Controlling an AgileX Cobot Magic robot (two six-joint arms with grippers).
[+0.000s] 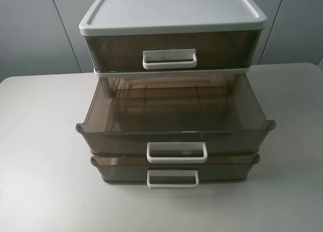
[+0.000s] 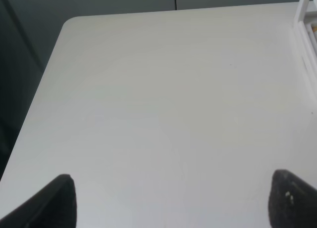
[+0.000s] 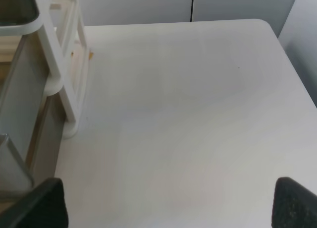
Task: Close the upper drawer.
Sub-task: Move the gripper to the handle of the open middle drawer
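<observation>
A pale tabletop (image 1: pixel 40 141) carries a white-topped drawer unit (image 1: pixel 171 12). The upper drawer (image 1: pixel 111 138), the middle of the unit's three, stands pulled far out of the unit's front, with nothing touching its white loop handle (image 1: pixel 176 152). The left hand (image 2: pixel 171 200) hangs off the unit's left side and the right hand (image 3: pixel 171 203) off its right, both over the tabletop, spread wide and holding nothing.
</observation>
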